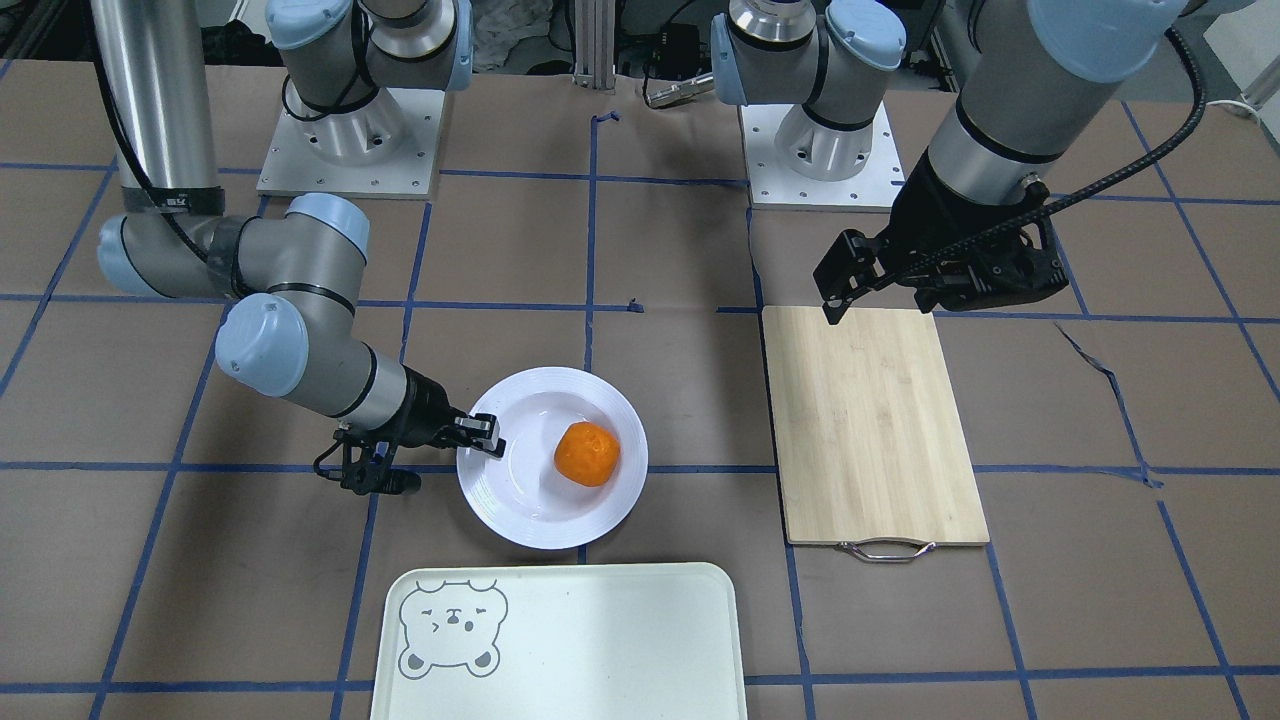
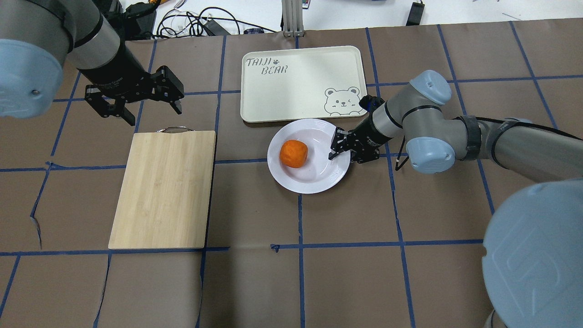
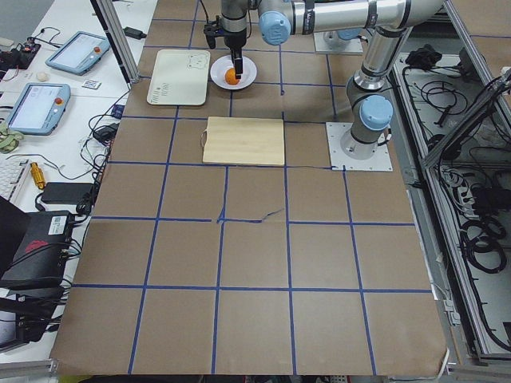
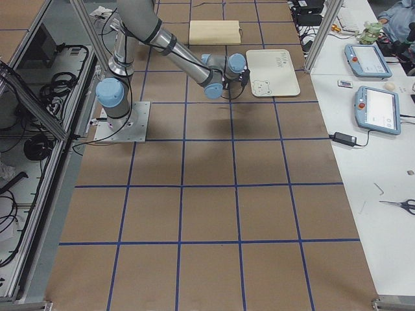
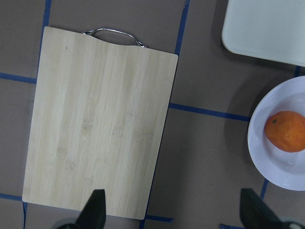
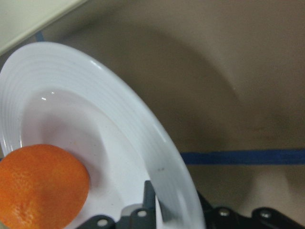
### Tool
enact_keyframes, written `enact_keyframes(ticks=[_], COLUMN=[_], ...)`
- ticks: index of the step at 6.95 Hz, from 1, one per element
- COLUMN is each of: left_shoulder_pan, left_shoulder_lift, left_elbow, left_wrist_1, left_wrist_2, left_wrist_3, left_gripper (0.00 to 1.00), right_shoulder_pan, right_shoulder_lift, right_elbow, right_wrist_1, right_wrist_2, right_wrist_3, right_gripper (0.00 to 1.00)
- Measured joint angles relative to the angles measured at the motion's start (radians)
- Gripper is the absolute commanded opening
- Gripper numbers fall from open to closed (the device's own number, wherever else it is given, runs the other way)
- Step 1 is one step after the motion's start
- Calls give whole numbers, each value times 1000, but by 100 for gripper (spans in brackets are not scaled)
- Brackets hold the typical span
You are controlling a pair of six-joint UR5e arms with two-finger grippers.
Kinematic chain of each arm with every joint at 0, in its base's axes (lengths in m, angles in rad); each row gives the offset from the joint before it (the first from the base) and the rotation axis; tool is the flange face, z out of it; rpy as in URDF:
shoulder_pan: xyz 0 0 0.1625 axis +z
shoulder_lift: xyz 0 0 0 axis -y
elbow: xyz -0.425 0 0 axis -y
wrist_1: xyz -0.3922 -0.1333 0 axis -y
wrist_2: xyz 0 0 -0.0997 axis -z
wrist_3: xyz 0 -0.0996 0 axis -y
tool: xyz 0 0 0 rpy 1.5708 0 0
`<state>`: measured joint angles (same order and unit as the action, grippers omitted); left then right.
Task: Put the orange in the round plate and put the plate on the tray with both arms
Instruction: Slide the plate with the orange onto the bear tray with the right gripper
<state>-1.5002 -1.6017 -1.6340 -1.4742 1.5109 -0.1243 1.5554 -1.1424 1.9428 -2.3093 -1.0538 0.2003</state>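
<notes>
White and glossy, the round plate sits on the brown table just on the robot's side of the tray, close to the tray's near edge but not on it. The orange lies in the plate's shallow centre, a little toward its left. The right gripper is at the plate's right rim, its fingers closing on the rim, one inside and one outside. The left gripper hangs high above the wooden cutting board, jaws spread wide and holding nothing. That board, metal handle at its far end, lies well left of the plate
</notes>
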Motion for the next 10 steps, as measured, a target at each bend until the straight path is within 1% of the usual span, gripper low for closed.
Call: enact_keyframes(ticks=[2, 3, 4, 5, 6, 7, 9, 10], left_shoulder_pan=[0, 0, 0, 0, 0, 0, 0, 0], left_shoulder_lift=[-1, -1, -2, -2, -3, -3, -3, -3], left_elbow=[-1, -1, -1, -1, -1, -1, -1, -1], left_wrist_1=[0, 0, -1, -1, -1, -1, -1, 0], left_wrist_2=[0, 0, 0, 0, 0, 0, 0, 0], left_wrist_3=[0, 0, 0, 0, 0, 0, 0, 0], left_gripper=[100, 100, 100, 100, 100, 100, 100, 100], right_shoulder_pan=[2, -1, -7, -9, -10, -9, -7, -6], right_shoulder_lift=[-19, -30, -42, -42, -14, 50, 242, 307], right_elbow=[-5, -23, -60, -119, -211, -326, -567, -630], right_wrist_1=[3, 3, 3, 1, -2, -2, 6, 21], right_wrist_2=[-10, 5, 27, 41, 50, 55, 57, 57], right_wrist_3=[5, 10, 12, 16, 39, 71, 104, 116], right_gripper=[2, 2, 2, 5, 6, 7, 7, 7])
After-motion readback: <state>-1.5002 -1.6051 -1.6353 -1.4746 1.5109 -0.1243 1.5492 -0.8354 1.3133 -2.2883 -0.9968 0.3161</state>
